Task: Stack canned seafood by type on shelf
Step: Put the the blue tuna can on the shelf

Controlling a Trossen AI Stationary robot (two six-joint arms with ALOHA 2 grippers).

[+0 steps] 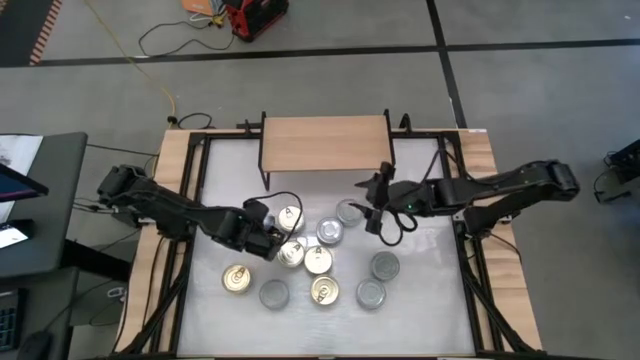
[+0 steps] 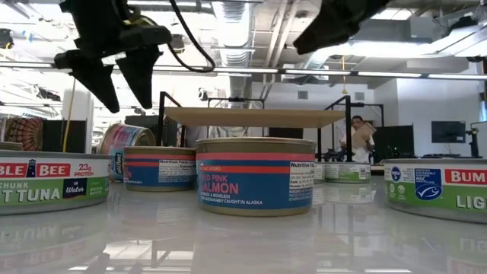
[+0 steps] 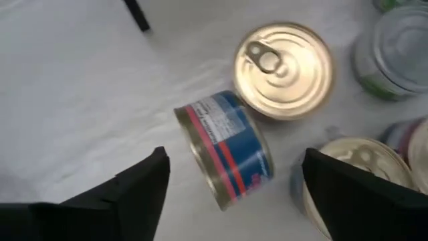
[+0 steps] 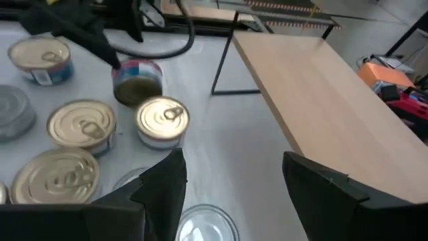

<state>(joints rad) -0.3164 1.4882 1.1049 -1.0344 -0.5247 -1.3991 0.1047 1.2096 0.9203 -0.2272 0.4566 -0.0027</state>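
At the back of the white surface (image 1: 420,300) stands the bare wooden shelf (image 1: 325,143). Tins (image 1: 318,262) cluster in front of it; one tipped tin (image 3: 225,152) lies on its side beneath the left gripper (image 1: 275,240), whose fingers are spread, released. Right gripper (image 1: 375,208) hovers near the shelf, parted, grasping nothing.

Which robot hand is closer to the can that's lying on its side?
Left. The left gripper hovers open right over the tipped can, fingers either side. The right gripper is open too, across the table, near the shelf.
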